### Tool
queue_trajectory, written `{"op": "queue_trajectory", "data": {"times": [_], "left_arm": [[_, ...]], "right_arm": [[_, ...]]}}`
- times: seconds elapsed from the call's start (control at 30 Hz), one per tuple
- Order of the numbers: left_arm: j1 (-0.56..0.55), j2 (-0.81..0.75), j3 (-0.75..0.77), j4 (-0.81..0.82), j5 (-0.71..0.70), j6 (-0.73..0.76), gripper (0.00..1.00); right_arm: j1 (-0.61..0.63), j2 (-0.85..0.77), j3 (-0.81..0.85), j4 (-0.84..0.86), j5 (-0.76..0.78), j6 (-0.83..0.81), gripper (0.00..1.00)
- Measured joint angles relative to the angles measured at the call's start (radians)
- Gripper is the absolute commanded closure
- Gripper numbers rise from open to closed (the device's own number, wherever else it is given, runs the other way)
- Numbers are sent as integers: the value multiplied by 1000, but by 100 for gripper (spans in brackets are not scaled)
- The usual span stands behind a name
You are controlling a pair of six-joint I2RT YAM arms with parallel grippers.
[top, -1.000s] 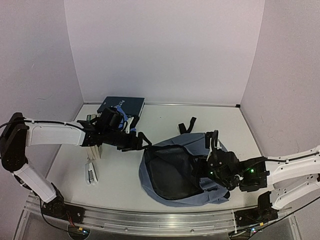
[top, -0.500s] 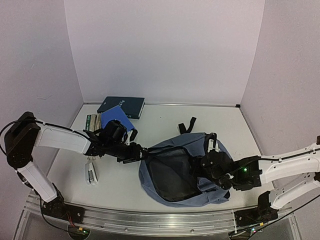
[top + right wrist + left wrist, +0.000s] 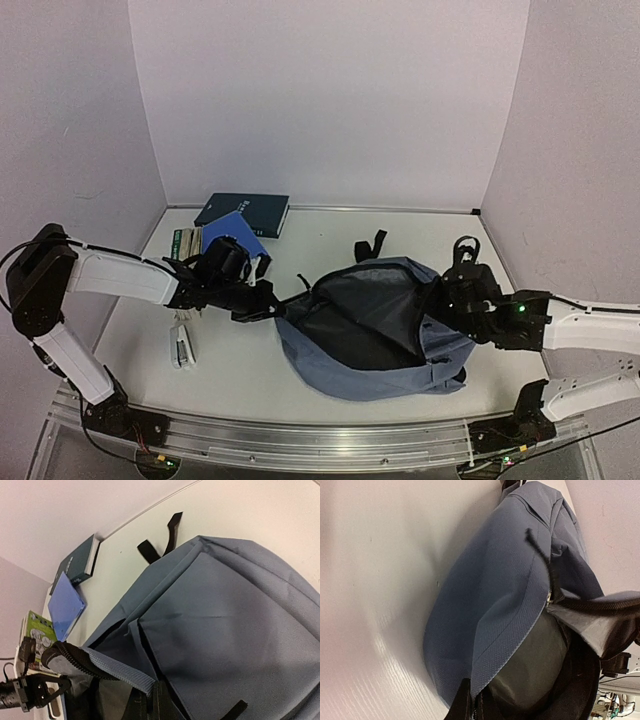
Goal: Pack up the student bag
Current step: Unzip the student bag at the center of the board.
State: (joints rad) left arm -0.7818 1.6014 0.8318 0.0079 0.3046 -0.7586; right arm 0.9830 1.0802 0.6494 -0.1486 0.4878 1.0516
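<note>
The left end effector point(image 3: 272, 306) is clamped on the blue-grey rim of the student bag point(image 3: 340, 365). Its wrist view shows the fabric edge pinched between the two fingers at the bottom of the picture. The right end effector point(image 3: 447, 298) also appears closed on the bag, on the zipper-edged flap of the opposite rim, though its fingertips are mostly hidden by the cloth.

A second ago the right end effector sat at about 4 o'clock of the bag, and the opening faced up in a loose oval. It has since drawn away toward 2 o'clock, taking the rim with it. The left end effector has since closed its grip at the bag's 9 o'clock and slid a little nearer. The mouth is now stretched between the two, and the dark lining point(image 3: 365, 320) is tented open. I judge that the bag is being spread for loading and that nothing has gone in yet.

The bag lies mid-surface, somewhat toward 5 o'clock, with a black strap point(image 3: 372, 245) trailing from its 12 o'clock side. At the bag's 10 o'clock, on the surface point(image 3: 230, 375), are:
- a dark teal book point(image 3: 245, 212)
- a blue notebook point(image 3: 252, 241), just beside the teal book
- a green-covered book point(image 3: 37, 635)

A small white object point(image 3: 182, 346) lies at 8 o'clock.

The teal book carries pale lettering on its edge and the green cover is printed, but both are too small to read. No brand or label shows on the bag.
</note>
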Motion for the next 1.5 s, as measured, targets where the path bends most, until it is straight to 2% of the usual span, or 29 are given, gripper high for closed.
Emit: {"op": "queue_trajectory", "data": {"times": [0.27,0.5,0.73,0.83,0.97,1.1,1.27,1.33,1.4,1.5], "left_arm": [[133,-44,2,-14,66,36,100],[198,-24,89,-82,134,123,100],[249,159,275,-96,193,214,98],[258,263,368,-95,216,240,89],[266,347,444,-92,233,263,66],[269,351,462,-87,238,270,46],[272,278,464,-142,207,286,31],[272,218,464,-178,184,291,25],[272,147,464,-216,154,295,19],[273,53,464,-260,114,302,17]], "right_arm": [[-217,-47,-50,-4,-57,-6,100],[-248,-33,-75,9,-75,19,100],[-260,-22,-99,51,-125,14,100],[-268,0,-120,96,-172,-4,100],[-272,58,-144,154,-225,-7,100],[-274,150,-150,216,-267,-6,100],[-276,259,-150,257,-288,-3,100],[-276,272,-150,263,-288,-3,95],[-276,273,-149,267,-287,-7,86],[-276,273,-146,268,-286,-22,77]]}}
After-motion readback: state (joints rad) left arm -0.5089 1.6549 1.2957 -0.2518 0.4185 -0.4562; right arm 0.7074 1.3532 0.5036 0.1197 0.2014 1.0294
